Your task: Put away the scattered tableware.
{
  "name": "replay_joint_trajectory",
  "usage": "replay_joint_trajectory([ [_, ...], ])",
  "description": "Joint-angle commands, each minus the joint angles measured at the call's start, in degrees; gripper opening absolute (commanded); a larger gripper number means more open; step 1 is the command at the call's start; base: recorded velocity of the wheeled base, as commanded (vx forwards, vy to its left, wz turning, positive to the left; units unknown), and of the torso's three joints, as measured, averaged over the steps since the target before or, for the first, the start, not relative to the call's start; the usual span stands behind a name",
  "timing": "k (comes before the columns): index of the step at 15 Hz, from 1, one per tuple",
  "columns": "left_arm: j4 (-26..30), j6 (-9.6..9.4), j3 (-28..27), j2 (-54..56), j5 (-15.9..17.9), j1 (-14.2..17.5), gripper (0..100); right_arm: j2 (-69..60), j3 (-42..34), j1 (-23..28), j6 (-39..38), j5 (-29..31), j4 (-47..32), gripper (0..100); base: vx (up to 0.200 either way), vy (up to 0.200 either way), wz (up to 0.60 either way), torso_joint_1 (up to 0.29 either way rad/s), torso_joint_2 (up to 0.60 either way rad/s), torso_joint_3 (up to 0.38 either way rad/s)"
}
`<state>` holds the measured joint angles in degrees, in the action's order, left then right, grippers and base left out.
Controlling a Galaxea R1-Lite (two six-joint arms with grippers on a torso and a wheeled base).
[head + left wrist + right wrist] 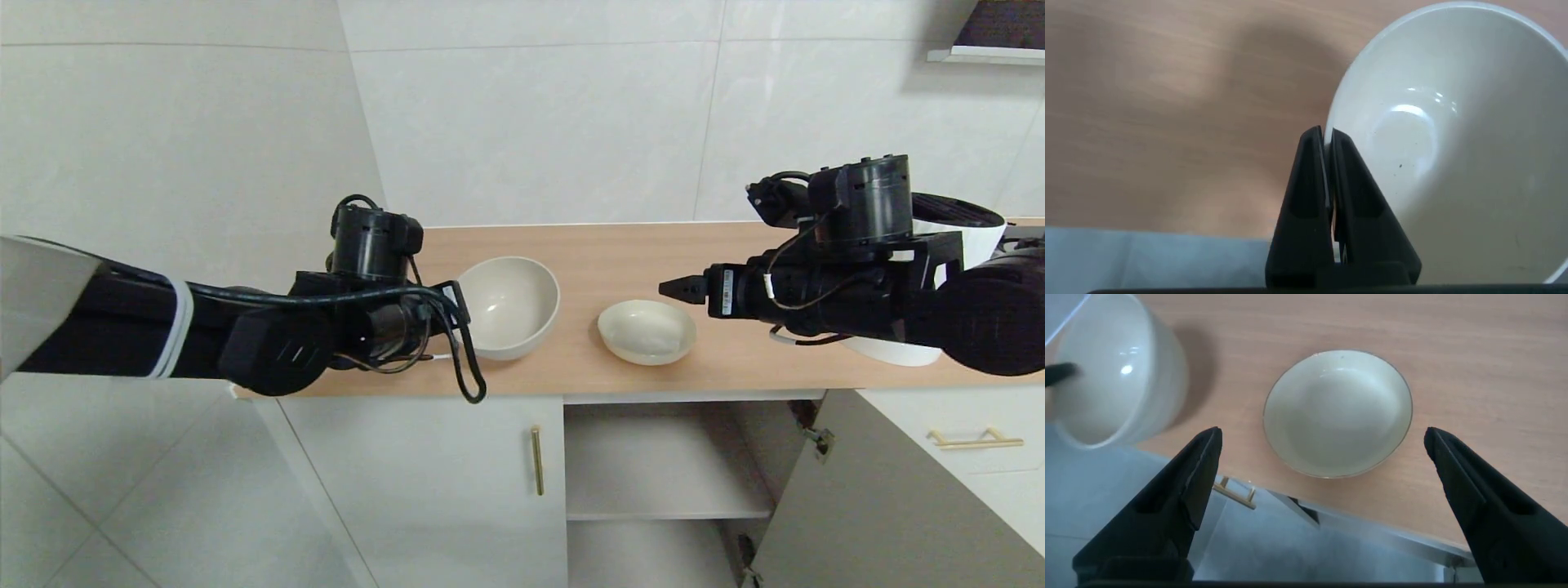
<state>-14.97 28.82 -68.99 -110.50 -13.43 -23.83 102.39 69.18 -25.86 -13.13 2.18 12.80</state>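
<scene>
I've got the left end effector [1328,135] pinched tight on the rim of the deep bowl [510,306]: 2 flat black fingers pressed together with the thin ceramic edge between them. The bowl is smooth, glossy and off-white, with a rounded wall. It sits tipped on the table [637,253], near the left end, mouth turned toward me. The table is pale wood with a fine grain running lengthwise.

Just beside the bowl, not touching it, is the shallow dish [647,331]. It's cream, round and low-sided, lying flat near the table's front edge.

My right end effector [1321,433] hovers above the dish with its 2 tapered black fingers spread wide apart, holding nothing.

Below the table, a white cupboard [653,465] stands with its door swung open, showing 1 flat shelf [665,510].
</scene>
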Motion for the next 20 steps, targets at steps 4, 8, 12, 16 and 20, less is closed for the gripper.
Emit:
replay_joint_trajectory([
  [4, -0.1, 0.45, 4.9, 9.6, 7.9, 0.0, 0, 6.4, 5.8, 0.2, -0.1, 8.5, -5.6, 100, 0.0, 0.0, 0.0, 0.0, 0.0, 0.0],
  [8, -0.1, 0.45, 4.9, 9.4, 7.8, 0.0, 0, 12.0, 9.0, 1.2, -1.3, 12.7, -6.5, 100, 0.0, 0.0, 0.0, 0.0, 0.0, 0.0],
  [12, -0.1, 0.45, 4.9, 9.2, 7.9, 0.0, 0, 16.4, 11.1, 2.5, -1.3, 12.9, -6.5, 100, 0.0, 0.0, 0.0, 0.0, 0.0, 0.0],
  [16, -0.1, 0.45, 4.9, 9.2, 7.9, 0.0, 0, 17.9, 11.6, 2.6, -1.4, 12.8, -6.5, 100, 0.0, 0.0, 0.0, 0.0, 0.0, 0.0],
  [20, -0.1, 0.45, 4.9, 9.2, 7.9, 0.0, 0, 19.4, 11.9, 2.6, -1.8, 12.7, -6.5, 0, 0.0, 0.0, 0.0, 0.0, 0.0, 0.0],
])
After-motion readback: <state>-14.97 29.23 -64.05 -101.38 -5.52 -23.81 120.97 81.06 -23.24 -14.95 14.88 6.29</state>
